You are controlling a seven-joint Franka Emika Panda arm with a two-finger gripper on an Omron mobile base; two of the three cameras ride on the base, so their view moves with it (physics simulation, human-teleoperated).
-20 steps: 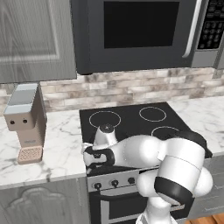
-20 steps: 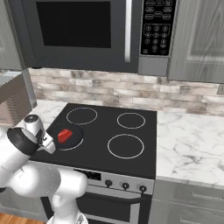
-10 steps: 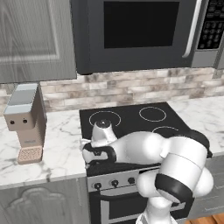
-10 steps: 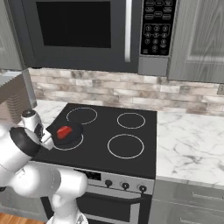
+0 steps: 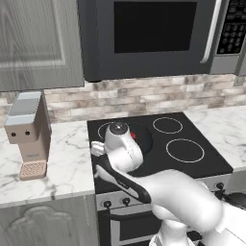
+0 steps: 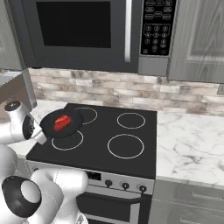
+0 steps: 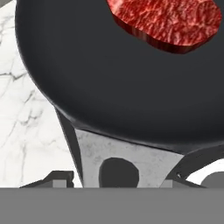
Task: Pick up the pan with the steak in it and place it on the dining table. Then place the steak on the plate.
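While arm hides handle | jaws grip pan point(image 6: 61, 123) (raised) | steak point(image 6: 62, 122) inside

You're in a home kitchen: a black glass stovetop point(image 6: 105, 140) under a built-in microwave point(image 6: 83, 33), marble countertop point(image 6: 190, 144), grey cabinets point(image 5: 38, 43), a coffee machine point(image 5: 30, 134).

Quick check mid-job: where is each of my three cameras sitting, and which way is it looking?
Left base view: behind the arm to its left, facing the stovetop; the arm crosses the lower right.
Right base view: behind to its right, same stovetop; the arm rises lower left beside the pan.
Hand view: on the hand, looking along the pan handle at the steak.
Both base views share the microwave.
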